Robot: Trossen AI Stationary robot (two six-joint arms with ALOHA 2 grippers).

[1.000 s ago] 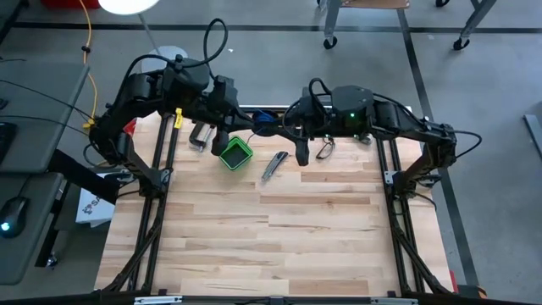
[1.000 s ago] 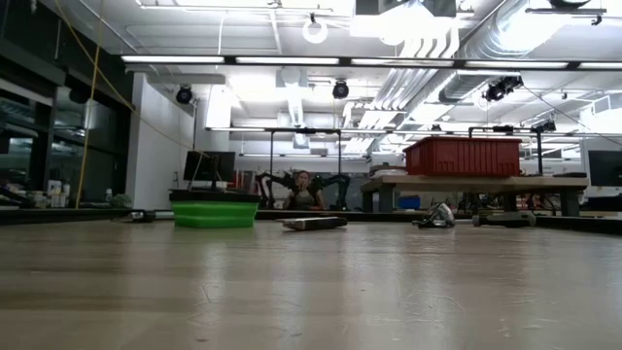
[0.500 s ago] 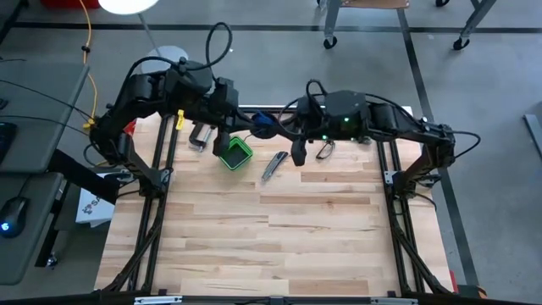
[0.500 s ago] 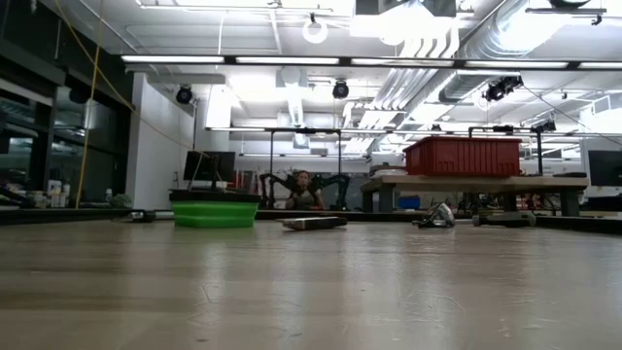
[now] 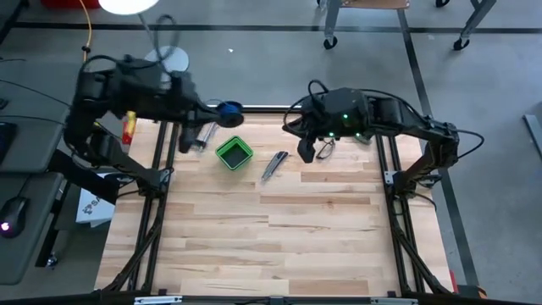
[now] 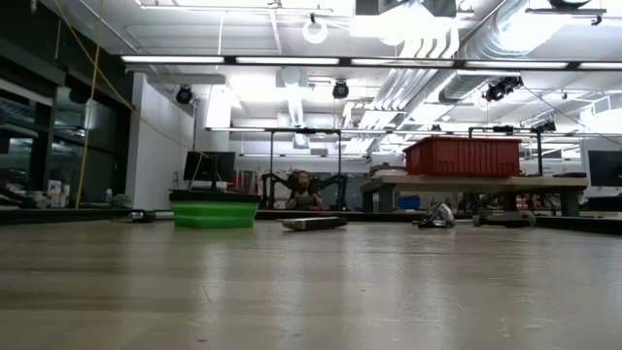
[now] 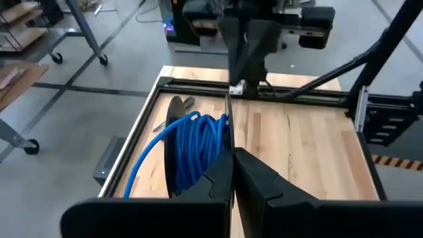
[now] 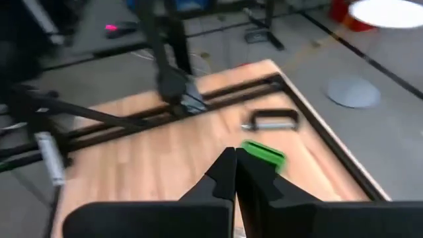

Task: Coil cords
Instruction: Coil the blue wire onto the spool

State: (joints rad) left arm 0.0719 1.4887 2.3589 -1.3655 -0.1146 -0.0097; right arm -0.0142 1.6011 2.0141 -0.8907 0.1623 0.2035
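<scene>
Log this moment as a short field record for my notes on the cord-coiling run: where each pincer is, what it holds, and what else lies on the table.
left pincer: shut on the spool of blue wire, raised at the table's far left edge
right pincer: shut, holding nothing, far side of the table
green box: on the table, apart from both pincers
knife-like tool: beside the green box
metal clamp: near the table's far edge

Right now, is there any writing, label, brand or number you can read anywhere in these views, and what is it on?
None: no text can be read in any view.
Green box: no readable marking.
Blue wire spool: no label in view.
Red bin in the room behind: too far off to tell.
</scene>
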